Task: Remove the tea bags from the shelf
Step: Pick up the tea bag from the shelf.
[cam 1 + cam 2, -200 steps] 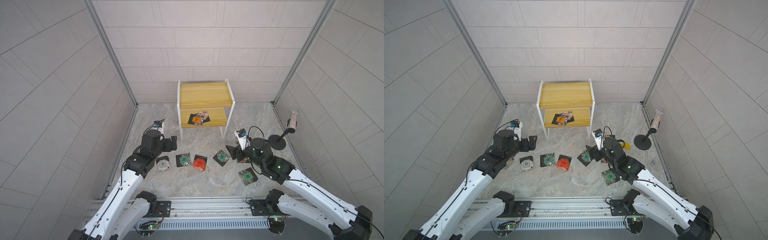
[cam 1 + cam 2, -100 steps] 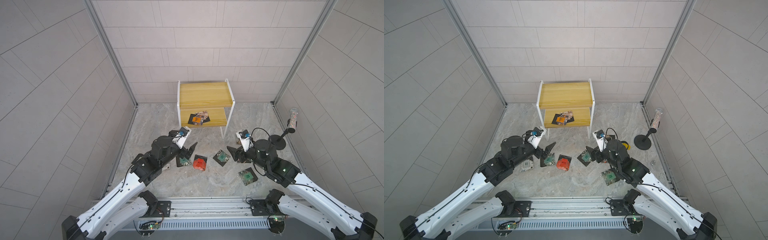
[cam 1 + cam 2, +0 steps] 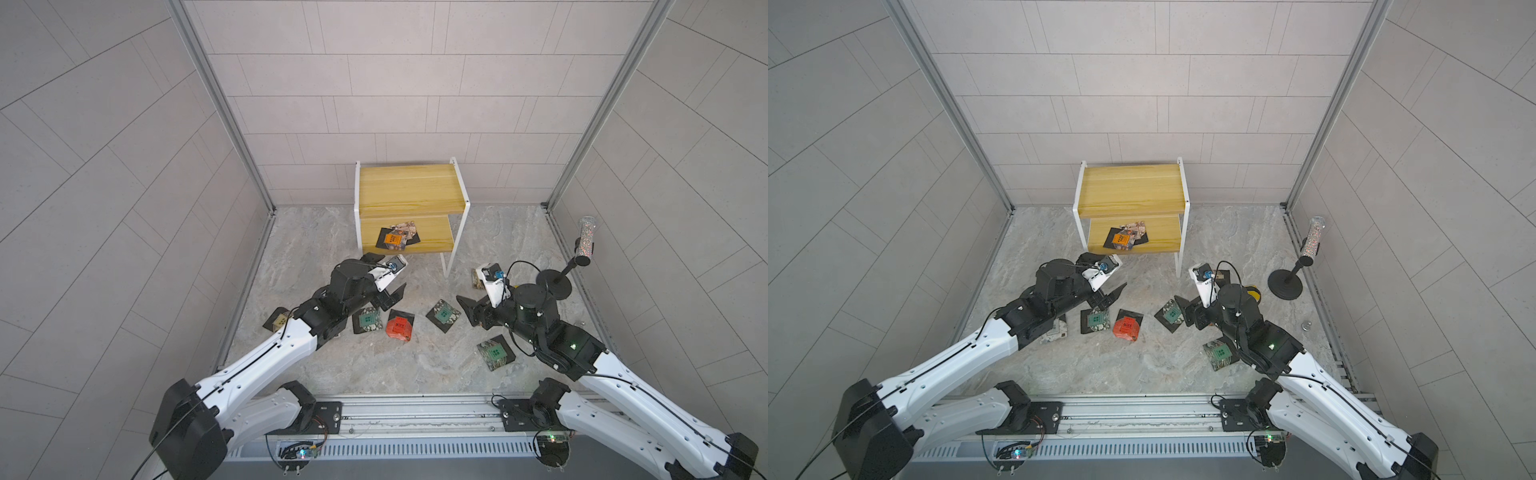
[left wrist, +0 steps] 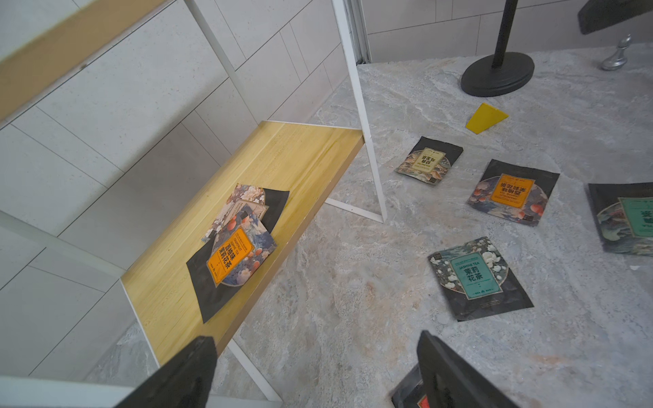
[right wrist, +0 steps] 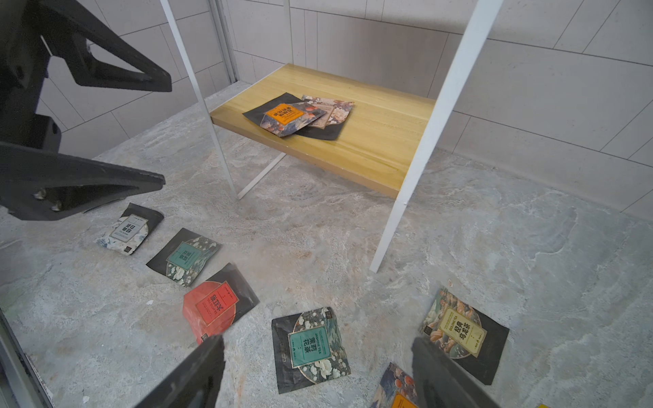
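While the shelf (image 3: 409, 187) stands at the far middle of the floor (image 3: 374, 374), its lower board (image 3: 434, 240) carries a small overlapping pile of tea bags (image 3: 397, 240), with an orange-labelled sachet (image 4: 231, 256) uppermost. The overlap hides the count, perhaps three.

The left gripper (image 4: 315, 337) hangs over the floor just near of the lower board's left end, jaws spread wide with nothing between them. The right gripper (image 5: 317, 340) is likewise wide apart and empty, low over the floor near of the shelf's right leg.

More bags lie flat on the floor near of the shelf:
- a pale-labelled sachet (image 3: 279, 319) is furthest left
- a teal sachet (image 3: 368, 319) sits beside a red sachet (image 3: 400, 326)
- a second teal sachet (image 3: 444, 313) lies just left of the right gripper
- a green sachet (image 3: 495, 353) is nearest, partly under the right arm
- a tan sachet (image 3: 476, 279) lies beside the shelf's right leg

A black stand (image 3: 552, 283) sits to the right, close to the wall.
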